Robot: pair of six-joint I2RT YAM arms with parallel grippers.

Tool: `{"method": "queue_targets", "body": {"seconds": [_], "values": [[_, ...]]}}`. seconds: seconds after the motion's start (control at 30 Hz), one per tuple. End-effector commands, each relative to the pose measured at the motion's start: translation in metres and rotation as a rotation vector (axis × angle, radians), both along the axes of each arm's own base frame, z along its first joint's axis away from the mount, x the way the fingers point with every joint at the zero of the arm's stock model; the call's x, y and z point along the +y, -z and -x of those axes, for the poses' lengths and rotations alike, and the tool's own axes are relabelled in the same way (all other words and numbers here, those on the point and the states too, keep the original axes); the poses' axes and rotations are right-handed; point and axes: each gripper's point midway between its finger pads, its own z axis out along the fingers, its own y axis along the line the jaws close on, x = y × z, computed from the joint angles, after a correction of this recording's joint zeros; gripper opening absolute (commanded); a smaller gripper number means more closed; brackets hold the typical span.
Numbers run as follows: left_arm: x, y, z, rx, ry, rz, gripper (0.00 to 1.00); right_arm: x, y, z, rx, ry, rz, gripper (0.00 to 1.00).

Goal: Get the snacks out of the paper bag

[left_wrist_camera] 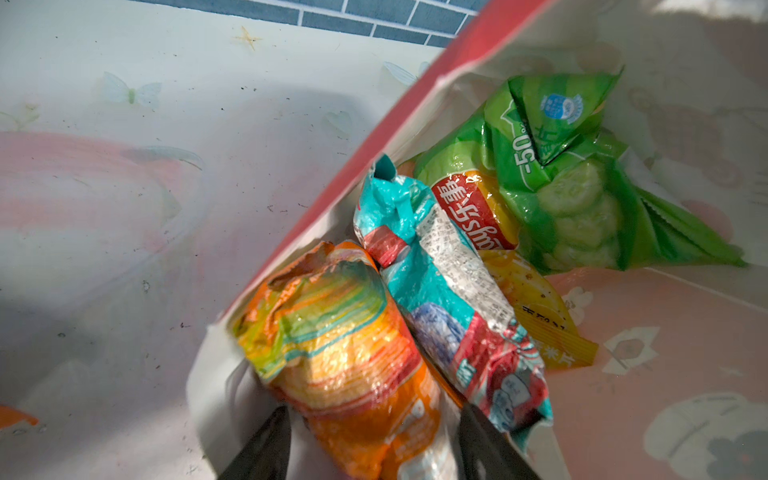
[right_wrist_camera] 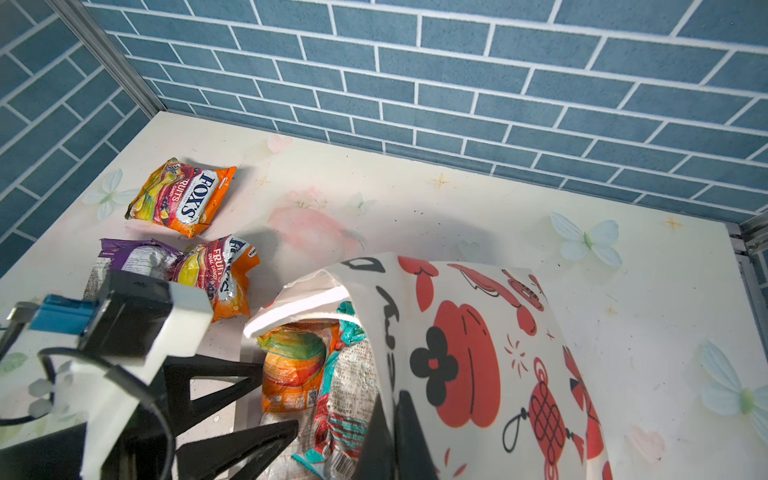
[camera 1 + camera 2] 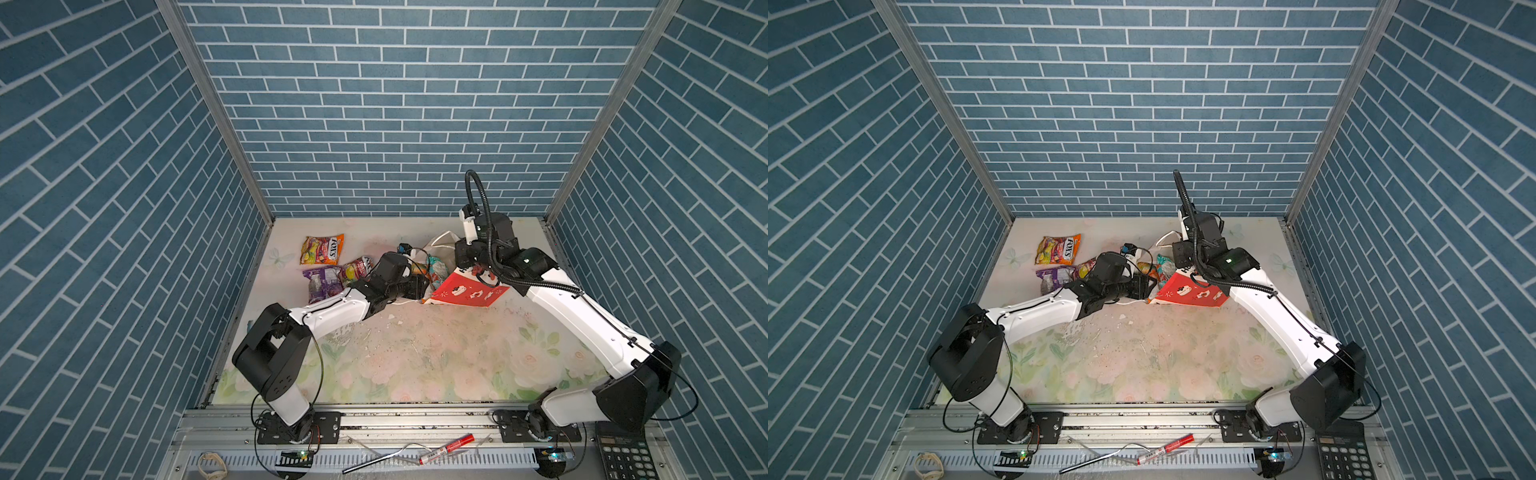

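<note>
Top views, both of them, show me three snacks already out on the table (image 3: pixel 415 353) at the left: a candy bag (image 3: pixel 322 249), a second candy bag (image 3: pixel 356 268) and a purple packet (image 3: pixel 321 286), all close together. Right of them my left gripper (image 1: pixel 374 409) is at the mouth of the paper bag (image 3: pixel 469 293), which lies on its side with the mouth toward the left. On the left wrist view its jaws are spread either side of the near end of an orange packet (image 1: pixel 345 345), not closed on it. A teal packet (image 1: pixel 449 299) lies against that one. A yellow bag (image 1: pixel 540 320) is partly under the teal one, and a green chip bag (image 1: pixel 573 187) sits deepest in. Furthest right, my right gripper (image 2: pixel 392 415) is pressed together on the bag's upper wall, holding it up so the mouth gapes.

My worries: the orange packet is glossy and puffy, so if I close on its rounded body rather than a flat end, I expect it to squirt out. One finger sits right by the teal packet, so I could pinch both and drop one on the way out. The other finger is near the bag's white lip, and catching paper there would drag the whole bag along. And if the right pinch slips off that thin wall, the mouth would fall shut over my left fingers
</note>
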Motion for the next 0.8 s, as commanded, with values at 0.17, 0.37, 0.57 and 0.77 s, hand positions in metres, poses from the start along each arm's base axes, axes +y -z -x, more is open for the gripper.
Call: {"method": "queue_targets", "body": {"seconds": [0.17, 0.37, 0.57, 0.77], "values": [[-0.009, -0.003, -0.003, -0.004, 0.009, 0.018, 0.59, 0.006, -0.055, -0.001, -0.151, -0.014, -0.152, 0.0], [-0.009, 0.0, -0.005, -0.001, 0.003, 0.014, 0.55, 0.008, -0.055, 0.001, -0.148, -0.019, -0.177, 0.0], [-0.01, 0.007, -0.006, 0.012, 0.0, 0.003, 0.4, 0.01, -0.057, 0.002, -0.147, -0.031, -0.199, 0.0], [-0.011, 0.008, -0.007, 0.018, 0.0, 0.002, 0.28, 0.01, -0.057, 0.003, -0.147, -0.029, -0.206, 0.0]]}}
